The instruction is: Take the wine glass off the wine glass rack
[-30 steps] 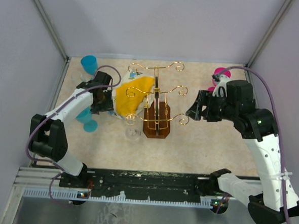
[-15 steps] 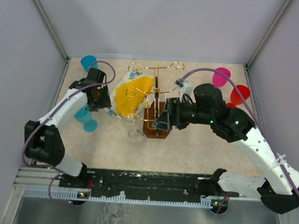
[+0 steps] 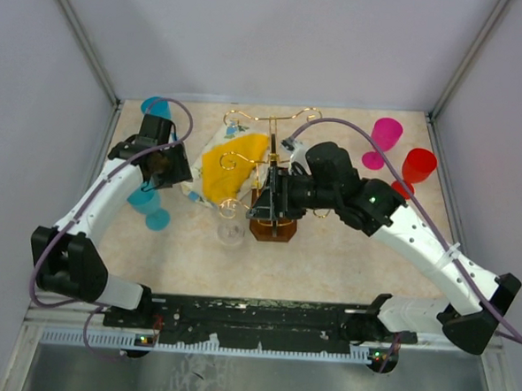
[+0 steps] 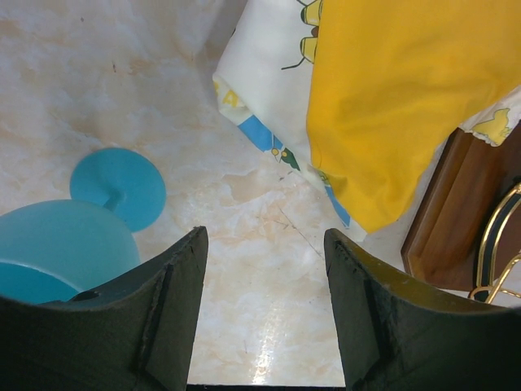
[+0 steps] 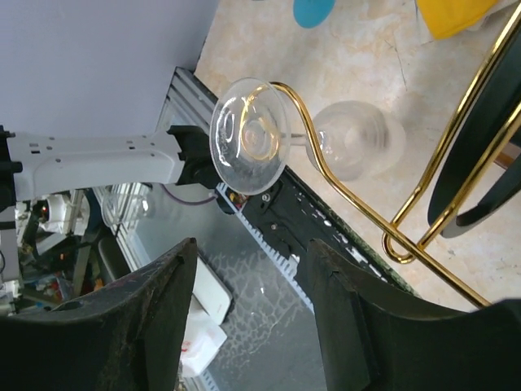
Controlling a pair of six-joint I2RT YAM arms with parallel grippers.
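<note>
My left gripper [image 4: 264,244] and right gripper [image 5: 252,244] are both released, the right facing the clear wine glass [image 5: 248,134] at the gold wire rack's [image 3: 272,225] eight o'clock.

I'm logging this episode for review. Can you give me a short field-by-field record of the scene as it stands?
wine glass: clear, hanging on a gold arm of the rack, not yet removed
right end effector: open, holding nothing, just short of the wine glass
left end effector: open, empty, next to a blue glass
cloth: yellow-and-white, at the rack's left side
others: pink glass and red glass at right; second blue glass at far left
</note>
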